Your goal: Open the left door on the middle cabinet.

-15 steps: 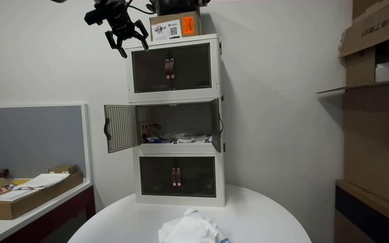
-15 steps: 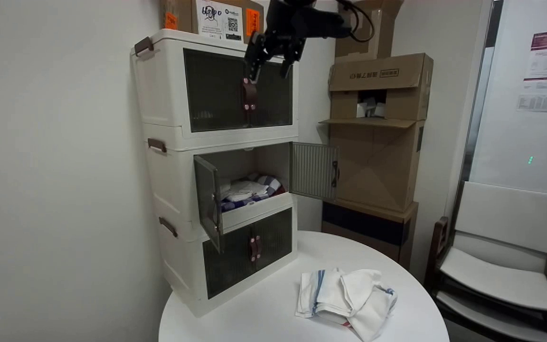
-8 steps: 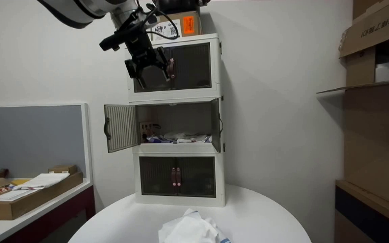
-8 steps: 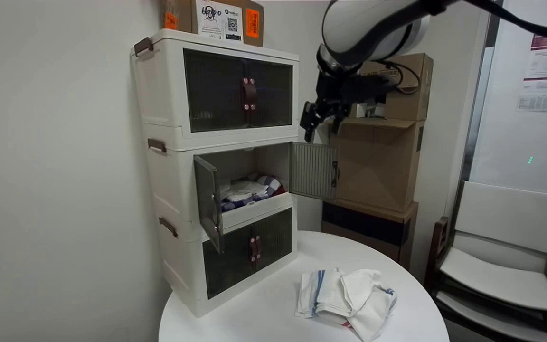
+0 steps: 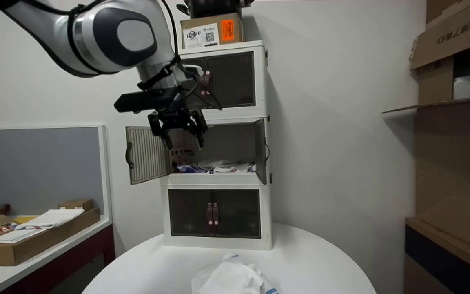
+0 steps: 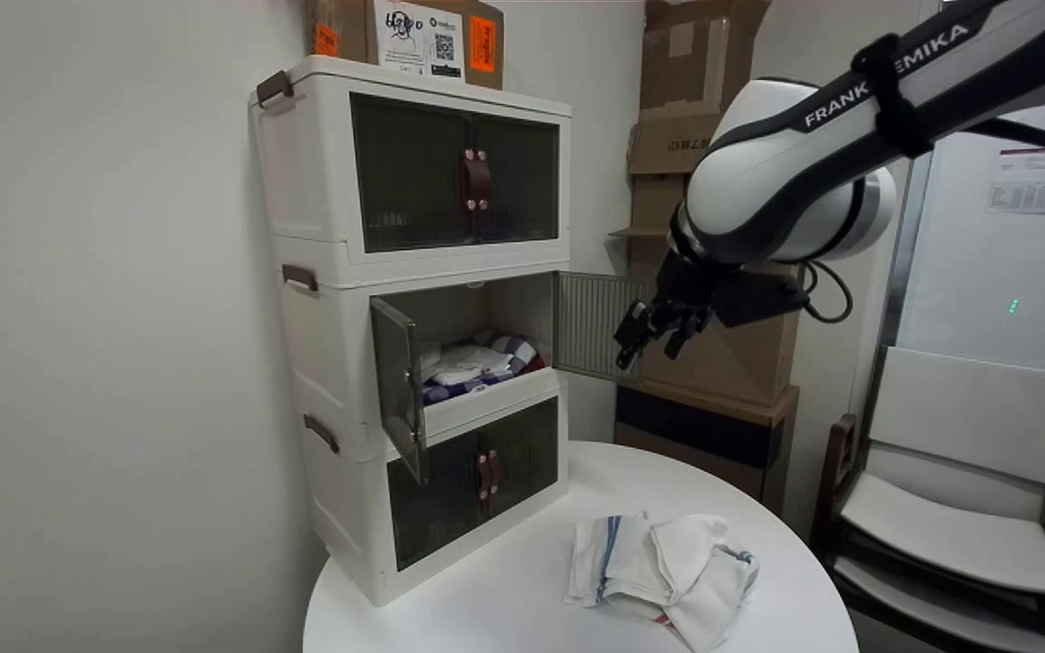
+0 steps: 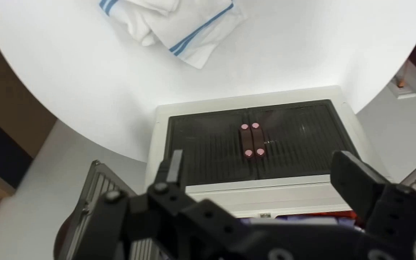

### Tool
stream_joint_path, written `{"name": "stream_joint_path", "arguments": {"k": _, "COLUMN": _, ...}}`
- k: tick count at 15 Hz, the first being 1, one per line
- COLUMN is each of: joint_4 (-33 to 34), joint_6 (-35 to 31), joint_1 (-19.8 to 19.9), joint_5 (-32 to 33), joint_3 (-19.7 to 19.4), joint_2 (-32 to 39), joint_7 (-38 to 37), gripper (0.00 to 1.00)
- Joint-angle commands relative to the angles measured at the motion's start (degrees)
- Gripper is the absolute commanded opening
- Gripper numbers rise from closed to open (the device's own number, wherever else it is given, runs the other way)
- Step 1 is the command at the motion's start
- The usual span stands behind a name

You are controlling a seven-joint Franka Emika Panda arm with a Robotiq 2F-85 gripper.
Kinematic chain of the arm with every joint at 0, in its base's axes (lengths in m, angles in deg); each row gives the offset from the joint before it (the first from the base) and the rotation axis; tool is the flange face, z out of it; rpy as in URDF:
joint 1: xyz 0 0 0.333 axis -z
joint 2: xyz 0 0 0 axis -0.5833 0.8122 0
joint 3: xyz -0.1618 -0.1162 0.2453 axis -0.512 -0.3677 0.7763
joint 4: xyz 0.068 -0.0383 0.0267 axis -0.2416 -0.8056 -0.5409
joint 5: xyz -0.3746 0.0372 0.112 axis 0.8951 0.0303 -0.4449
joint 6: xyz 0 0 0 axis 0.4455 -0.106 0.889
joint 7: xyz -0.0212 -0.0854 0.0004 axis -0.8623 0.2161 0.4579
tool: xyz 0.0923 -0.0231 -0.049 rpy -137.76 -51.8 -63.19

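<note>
The round white surface (image 6: 486, 626) lies below the end effector (image 5: 184, 145), carrying the cabinet tower (image 6: 327, 336). Step in hand: opening appears complete; the left door (image 5: 147, 159) of the middle cabinet (image 5: 214, 179) already stands swung outward, as does the right door (image 6: 588, 322). The next move probably calls for backing away without brushing either door. The left door lies left of the end effector and beyond it, nearer the wall (image 5: 333, 122), apparently untouched. The end effector is spread wide and grips nothing.
</note>
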Motion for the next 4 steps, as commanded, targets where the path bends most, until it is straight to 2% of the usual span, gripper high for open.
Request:
{"name": "stream_joint_path", "arguments": {"k": 1, "joint_4": -1.63, "joint_6": -1.07, "joint_1": -0.47, "joint_5": -1.86, "joint_3": -0.39, "joint_2": -0.68, "joint_7": 1.52, "gripper": 1.0}}
{"name": "stream_joint_path", "arguments": {"k": 4, "joint_4": -3.34, "joint_6": -1.75, "joint_1": -1.34, "joint_5": -2.77, "joint_3": -0.97, "joint_2": -2.1, "joint_7": 2.0, "gripper": 1.0}}
